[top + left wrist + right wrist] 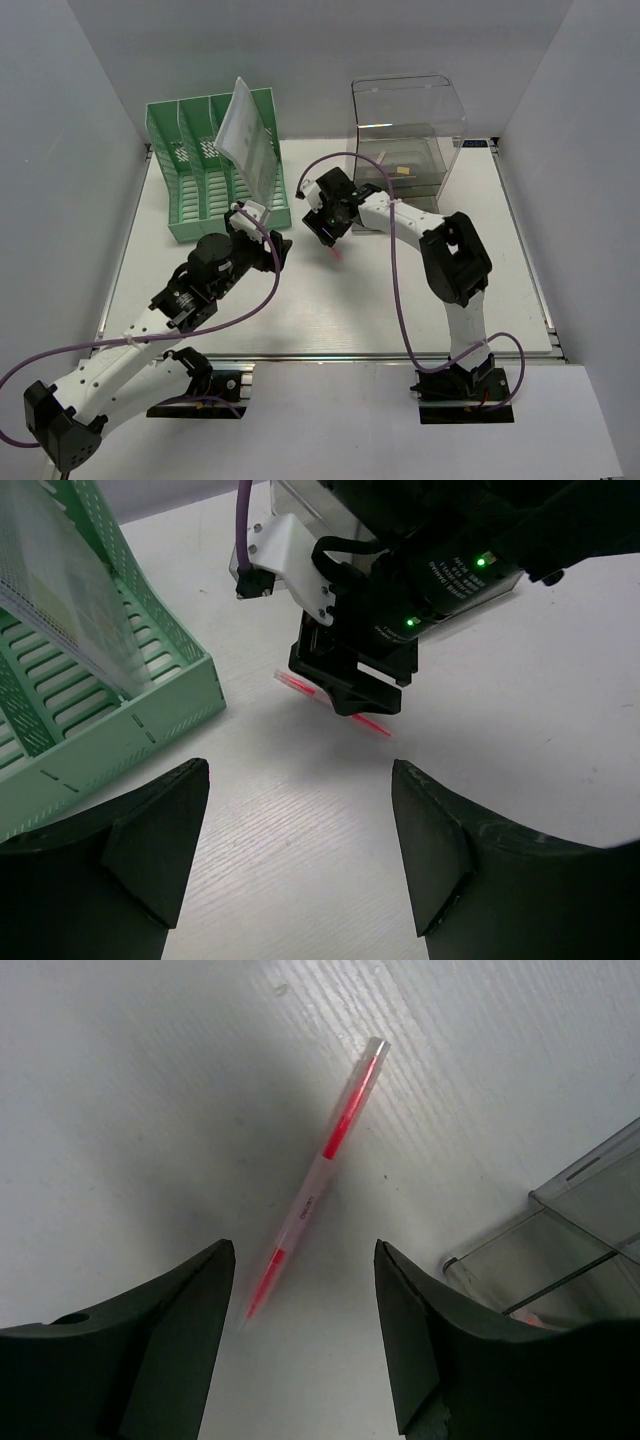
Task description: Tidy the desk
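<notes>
Hanging with its jaws spread wide, the right end effector [305,1250] is being held just above a red-and-clear pen [315,1185], and nothing is being gripped by it. The pen is lying flat on the white worktop [400,300], near the middle and a little toward the far edge. In the right wrist view its lower tip is being framed between the two fingers.

The left end effector [300,770] is likewise being held wide open and empty, well above the worktop. It is being pointed at the right one from the left, with the pen beneath the right one.

A green file rack [190,190] is being carried at the far left corner of the worktop, just beside the left end effector. A sleeved sheet [245,135] is being propped upright and tilted in one of its right-hand slots. A clear drawer box [405,120] is being carried at the far edge, right of the middle, near the right end effector.

The worktop itself is spreading beneath both arms, and it is being bordered along its near edge by a metal rail [330,356].
</notes>
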Controlling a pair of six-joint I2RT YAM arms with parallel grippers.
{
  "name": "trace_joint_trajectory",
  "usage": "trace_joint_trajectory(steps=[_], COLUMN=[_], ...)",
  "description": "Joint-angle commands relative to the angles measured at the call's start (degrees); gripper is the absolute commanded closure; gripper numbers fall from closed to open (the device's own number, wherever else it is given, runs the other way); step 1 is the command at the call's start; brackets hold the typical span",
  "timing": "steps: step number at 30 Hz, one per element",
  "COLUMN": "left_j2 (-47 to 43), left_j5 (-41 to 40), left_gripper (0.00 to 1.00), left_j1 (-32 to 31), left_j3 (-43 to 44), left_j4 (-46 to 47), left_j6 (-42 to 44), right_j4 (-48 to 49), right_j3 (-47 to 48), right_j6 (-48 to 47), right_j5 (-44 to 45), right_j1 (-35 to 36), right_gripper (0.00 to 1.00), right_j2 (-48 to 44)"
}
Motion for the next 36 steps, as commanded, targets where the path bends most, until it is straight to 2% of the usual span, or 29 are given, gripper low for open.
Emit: trace_joint_trajectory(steps=[1,19,22,26,27,36], left_j2=[-1.63,-1.9,-1.81,-1.72,-1.72,-2.16], left_j5=[-0.78,-0.43,-0.35,-0.35,-0.35,-1.31], left_gripper=[0.17,0.16,0.16,0.16,0.16,0.16], left_j1=[0.06,0.06,0.06,0.06,0.06,0.06], left_j3=[0.62,0.53,0.44,0.53,0.44,0.18], left_j4=[-0.12,-0.29,-0.2,-0.29,-0.29,-0.12], left_j6=[0.89,1.94,2.03,2.03,2.12,2.47], right_j4=[-1.36,-1.55,-1.55,-1.55,-1.63,-2.95], right_j3=[3.96,6.16,5.9,4.15,3.79,-3.85], right_j6=[2.58,3.55,3.64,3.55,3.55,3.47], right_j5=[2.19,2.19,2.19,2.19,2.19,-0.53], right_j1=[0.31,-0.04,-0.22,-0.3,-0.22,-1.97], right_gripper=[0.36,0.4,0.44,0.54,0.61,0.95], right_j2=[1.5,8.27,8.97,8.71,8.71,4.68])
